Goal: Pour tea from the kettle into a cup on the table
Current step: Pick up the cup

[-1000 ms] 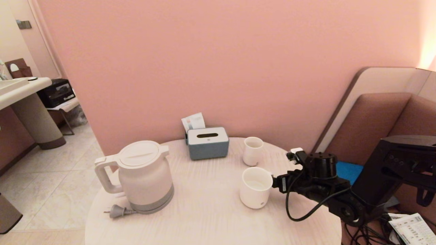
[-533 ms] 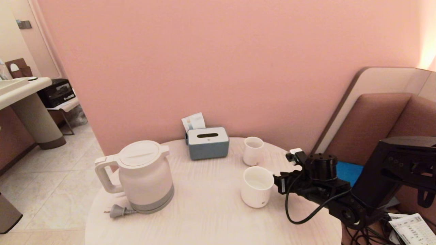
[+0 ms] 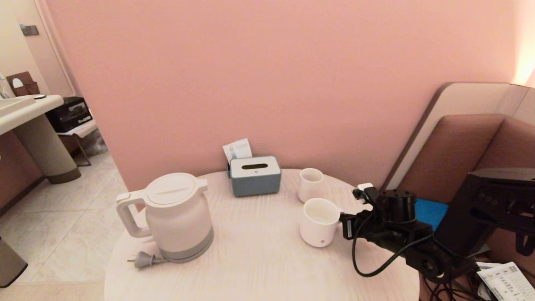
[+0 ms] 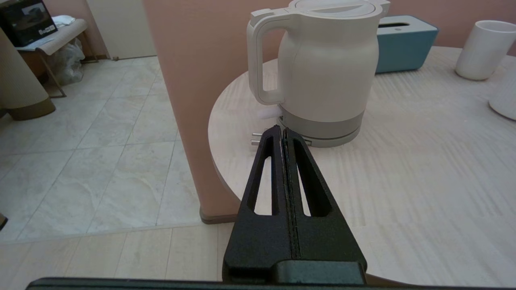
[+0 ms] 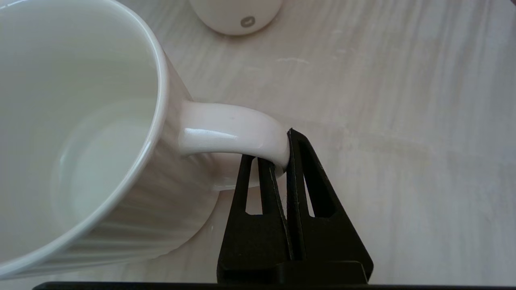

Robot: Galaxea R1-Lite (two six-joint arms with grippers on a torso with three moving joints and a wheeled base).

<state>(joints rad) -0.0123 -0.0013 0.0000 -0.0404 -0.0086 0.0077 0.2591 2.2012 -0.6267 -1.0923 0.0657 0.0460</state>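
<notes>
Pale round table (image 3: 250, 267) underneath. My right gripper (image 5: 282, 155) is pinched shut on the cup (image 3: 319, 228) handle, cup still on the table, tea inside (barely tinted). Kettle (image 3: 177, 215) stands well apart. Left gripper (image 4: 281, 135) closed, empty, parked. Keep cup level, move slow to avoid sloshing.

Bkgd: pink wall (image 3: 267, 83); pale tiled floor (image 3: 62, 217) at left; white counter (image 3: 25, 110) w/ pedestal; brown padded seat (image 3: 468, 146) at right.
</notes>
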